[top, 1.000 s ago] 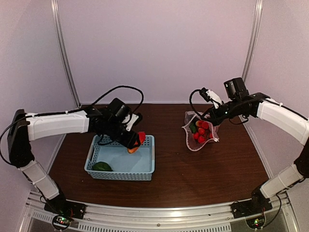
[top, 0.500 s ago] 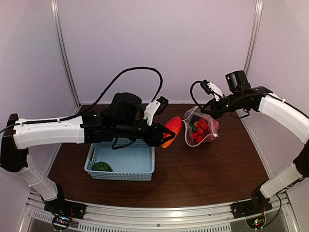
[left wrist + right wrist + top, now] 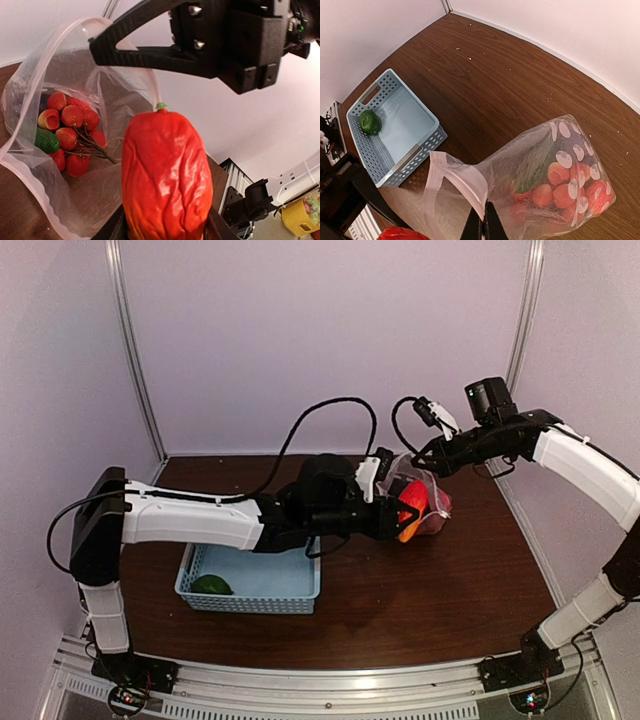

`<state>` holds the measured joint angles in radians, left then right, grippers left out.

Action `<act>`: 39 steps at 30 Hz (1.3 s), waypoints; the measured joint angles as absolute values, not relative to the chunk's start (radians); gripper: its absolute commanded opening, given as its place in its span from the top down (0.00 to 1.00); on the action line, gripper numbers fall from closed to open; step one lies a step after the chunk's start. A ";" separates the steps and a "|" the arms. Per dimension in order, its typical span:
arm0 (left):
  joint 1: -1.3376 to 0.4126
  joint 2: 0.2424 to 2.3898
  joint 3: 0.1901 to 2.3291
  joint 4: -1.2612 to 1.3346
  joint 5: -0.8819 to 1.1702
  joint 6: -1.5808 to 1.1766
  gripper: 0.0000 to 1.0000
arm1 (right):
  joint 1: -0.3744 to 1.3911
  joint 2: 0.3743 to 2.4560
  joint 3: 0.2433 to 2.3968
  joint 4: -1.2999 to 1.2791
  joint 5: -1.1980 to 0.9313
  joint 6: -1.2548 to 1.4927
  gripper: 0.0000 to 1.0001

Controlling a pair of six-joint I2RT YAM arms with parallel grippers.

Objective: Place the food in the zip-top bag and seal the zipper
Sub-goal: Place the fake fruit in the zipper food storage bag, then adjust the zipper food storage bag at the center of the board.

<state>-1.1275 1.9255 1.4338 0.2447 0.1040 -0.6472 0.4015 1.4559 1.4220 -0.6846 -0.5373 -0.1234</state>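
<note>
**Red pepper poised at the bag's mouth**

Brown wooden table [image 3: 420, 610] carries the light-blue basket [image 3: 250, 602] at near left. Far right, the right gripper [image 3: 482, 222] pinches shut on the rim of the zip-top bag [image 3: 540, 150], lifting it so the mouth gapes leftward. The left gripper [image 3: 395, 512], clamped on the red pepper [image 3: 167, 175], holds it at that opening, beside the tomatoes [image 3: 70, 125] inside. The zipper [image 3: 451, 172] is unsealed. One green piece [image 3: 211, 584] waits in the basket.

Two tools in play: left tool [image 3: 390, 515], right tool [image 3: 482, 222]. One red pepper [image 3: 167, 175] at the left tool. One bag [image 3: 75, 200] at the right tool, with one tomato bunch [image 3: 72, 116] and one green piece [image 3: 47, 141] inside. One basket [image 3: 417, 152] well off, holding one green vegetable [image 3: 369, 122].
</note>
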 measured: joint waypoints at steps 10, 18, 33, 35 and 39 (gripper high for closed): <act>-1.126 2.022 1.596 0.151 -0.062 -0.959 0.62 | 0.402 1.411 1.415 -0.686 -0.550 -0.115 1.00; -1.098 2.252 1.991 -0.076 -0.084 -1.030 0.04 | 0.402 1.410 1.415 -0.685 -0.554 -0.102 1.00; -1.221 1.923 1.652 0.062 -0.071 -0.809 0.02 | 0.386 1.386 1.413 -0.676 -0.553 -0.101 1.00; -1.250 1.876 1.617 0.060 -0.113 -0.765 0.02 | 0.386 1.386 1.408 -0.672 -0.554 -0.101 1.00; -1.287 1.809 1.532 0.056 -0.205 -0.728 0.07 | 0.386 1.386 1.391 -0.660 -0.554 -0.101 1.00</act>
<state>-1.2873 1.8091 1.5318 0.0563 -0.2047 -0.7280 0.3862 1.3861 1.3911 -0.6601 -0.5537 -0.1013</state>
